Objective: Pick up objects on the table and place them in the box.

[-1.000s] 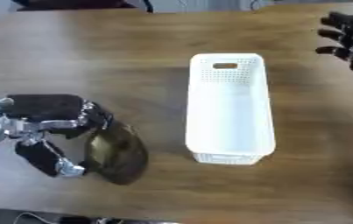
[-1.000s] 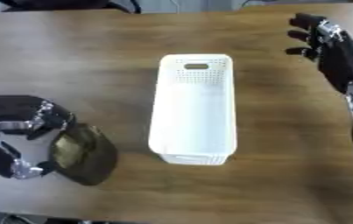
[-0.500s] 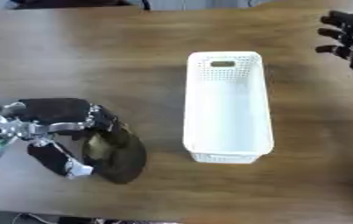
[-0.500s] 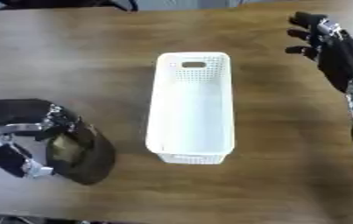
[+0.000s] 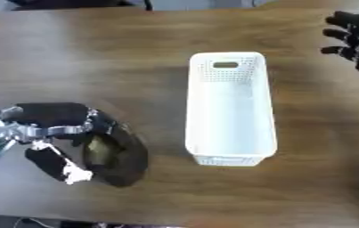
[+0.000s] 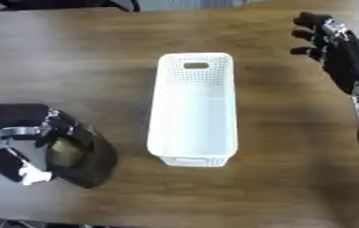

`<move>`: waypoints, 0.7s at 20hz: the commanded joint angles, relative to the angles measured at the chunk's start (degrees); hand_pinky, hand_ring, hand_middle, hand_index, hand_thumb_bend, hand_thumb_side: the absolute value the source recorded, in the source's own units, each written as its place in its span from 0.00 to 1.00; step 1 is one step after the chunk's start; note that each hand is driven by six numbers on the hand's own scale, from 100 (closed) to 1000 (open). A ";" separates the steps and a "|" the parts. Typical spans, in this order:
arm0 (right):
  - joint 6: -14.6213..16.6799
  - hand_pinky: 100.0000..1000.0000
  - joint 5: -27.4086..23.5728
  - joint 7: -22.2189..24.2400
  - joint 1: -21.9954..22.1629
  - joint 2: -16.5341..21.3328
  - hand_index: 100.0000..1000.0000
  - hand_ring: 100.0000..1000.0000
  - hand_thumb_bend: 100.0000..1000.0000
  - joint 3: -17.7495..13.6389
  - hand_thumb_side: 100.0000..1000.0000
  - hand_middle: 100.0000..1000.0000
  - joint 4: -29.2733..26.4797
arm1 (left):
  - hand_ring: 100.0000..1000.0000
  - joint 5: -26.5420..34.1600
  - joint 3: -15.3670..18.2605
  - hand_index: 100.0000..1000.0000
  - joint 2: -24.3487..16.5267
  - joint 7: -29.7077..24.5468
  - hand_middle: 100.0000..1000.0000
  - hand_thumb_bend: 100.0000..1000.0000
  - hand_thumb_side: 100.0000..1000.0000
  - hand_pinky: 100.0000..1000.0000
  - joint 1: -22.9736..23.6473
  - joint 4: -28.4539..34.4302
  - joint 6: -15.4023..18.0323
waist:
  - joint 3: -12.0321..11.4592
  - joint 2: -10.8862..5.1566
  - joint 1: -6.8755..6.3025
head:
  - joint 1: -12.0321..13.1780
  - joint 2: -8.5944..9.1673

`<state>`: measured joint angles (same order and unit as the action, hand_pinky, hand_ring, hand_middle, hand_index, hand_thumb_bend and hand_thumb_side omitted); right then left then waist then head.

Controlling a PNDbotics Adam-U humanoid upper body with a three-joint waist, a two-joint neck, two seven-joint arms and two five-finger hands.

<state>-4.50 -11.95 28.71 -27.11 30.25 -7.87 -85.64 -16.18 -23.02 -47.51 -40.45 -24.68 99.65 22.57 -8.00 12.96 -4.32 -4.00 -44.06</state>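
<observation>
While your left robot hand is working at the near left corner of the bench, its fingers and thumb are curling round a dark, rounded object that is lying on the wood, with a lighter patch showing on its upper face. The thumb is reaching down along the object's left side and is ending in a white tip, and the fingers are wrapping over its top edge. Just to the right of it, apart from the object, the white box is sitting lengthwise near the middle of the bench, its perforated end with the slot handle pointing away from you and nothing lying inside it. Farther off, at the far right edge, your right robot hand is hovering open above the wood, fingers spread and holding nothing.
</observation>
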 commanded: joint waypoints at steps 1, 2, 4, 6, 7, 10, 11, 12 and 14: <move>-0.05 0.81 0.41 -0.01 -0.62 1.33 1.00 0.97 0.00 -0.25 1.00 0.98 -0.88 | 0.23 1.43 0.68 0.82 -2.92 -10.75 0.71 0.23 0.37 0.62 0.13 0.90 7.40 | -0.12 -0.96 -0.04 | 0.27 0.05; -0.07 0.81 0.44 0.02 -0.63 1.31 1.00 0.97 0.00 -0.25 1.00 0.98 -0.90 | 0.23 1.65 0.69 0.82 -2.97 -11.14 0.71 0.23 0.37 0.62 0.12 1.00 7.30 | -0.09 -0.95 -0.05 | 0.26 0.10; -0.05 0.81 0.46 0.04 -0.68 1.32 1.00 0.97 0.00 -0.25 1.00 0.98 -0.90 | 0.23 1.80 0.71 0.82 -2.95 -11.42 0.71 0.23 0.37 0.62 0.16 1.06 7.15 | -0.01 -0.94 0.01 | 0.22 0.16; 0.03 0.81 0.45 -0.02 -0.70 1.41 1.00 0.97 0.00 -0.29 1.00 0.98 -0.85 | 0.23 1.83 0.88 0.82 -2.97 -11.49 0.71 0.24 0.37 0.62 0.25 1.06 7.04 | 0.03 -0.95 0.05 | 0.24 0.15; 0.06 0.81 0.44 -0.05 -0.69 1.44 1.00 0.97 0.00 -0.30 1.00 0.98 -0.82 | 0.23 1.79 0.99 0.82 -2.99 -11.50 0.71 0.23 0.37 0.62 0.27 1.07 7.00 | 0.03 -0.95 0.04 | 0.26 0.16; 0.05 0.81 0.43 -0.05 -0.65 1.41 1.00 0.97 0.00 -0.32 1.00 0.98 -0.81 | 0.23 1.77 1.33 0.82 -2.96 -11.51 0.70 0.23 0.36 0.62 0.34 1.08 6.85 | -0.04 -0.93 -0.01 | 0.18 0.23; 0.04 0.81 0.44 -0.03 -0.64 1.41 1.00 0.97 0.00 -0.31 1.00 0.98 -0.81 | 0.22 1.76 1.40 0.82 -2.95 -11.51 0.70 0.22 0.36 0.62 0.36 1.09 6.82 | -0.07 -0.93 -0.02 | 0.18 0.24; 0.03 0.81 0.45 -0.02 -0.62 1.41 1.00 0.97 0.00 -0.32 1.00 0.98 -0.81 | 0.22 1.75 1.49 0.81 -2.93 -11.51 0.69 0.22 0.36 0.62 0.37 1.09 6.77 | -0.10 -0.93 -0.02 | 0.19 0.23; 0.03 0.81 0.45 -0.05 -0.66 1.43 1.00 0.97 0.00 -0.34 1.00 0.98 -0.81 | 0.22 1.47 1.75 0.80 -2.69 -11.33 0.68 0.20 0.33 0.61 0.32 0.98 6.64 | -0.17 -0.92 0.02 | 0.20 0.25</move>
<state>-4.50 -11.60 28.74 -27.10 30.25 -7.87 -85.63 -14.63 -22.26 -48.12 -42.67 -24.27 100.28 20.36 -8.05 12.95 -4.49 -4.00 -44.07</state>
